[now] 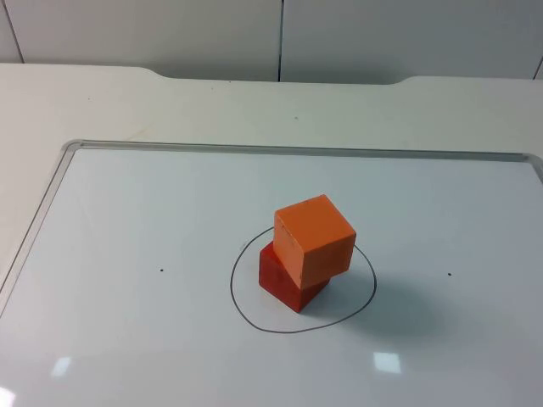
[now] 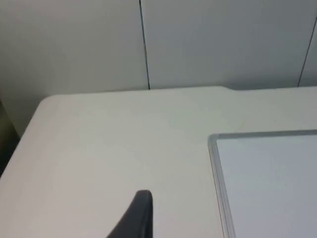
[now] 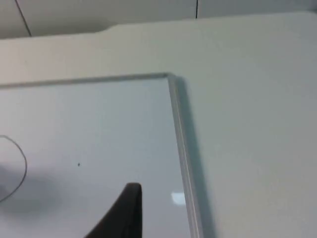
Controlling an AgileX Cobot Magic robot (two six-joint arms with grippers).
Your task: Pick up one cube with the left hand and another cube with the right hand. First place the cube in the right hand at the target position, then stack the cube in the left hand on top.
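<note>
The left gripper (image 2: 141, 218) hangs above the bare white table top (image 2: 109, 148), just outside the far left corner of the whiteboard's metal frame; one black fingertip is all that can be seen of it, so whether its fingers are spread or pressed together cannot be told. It holds nothing that can be seen, and the arm waits clear of the work area.

The right gripper (image 3: 126, 213) hangs above the whiteboard (image 3: 99, 129), close inside the board's edge and corner, with a small black dot on the board near it and part of the drawn circle (image 3: 20, 168) further off. Again a single dark fingertip is seen, so its state cannot be told either. This arm waits too.

In the top view, the whiteboard (image 1: 127, 254) lies flat on the table top (image 1: 85, 102), which ends at the grey partition wall (image 1: 170, 34). Near the board's middle a thin black circle (image 1: 242, 309) is drawn. Inside it sits the red cube (image 1: 284, 284), resting on the board. The orange cube (image 1: 314, 239) rests on top of it, turned at a different angle from the red one and shifted to one side, so that it overhangs the lower cube.
</note>
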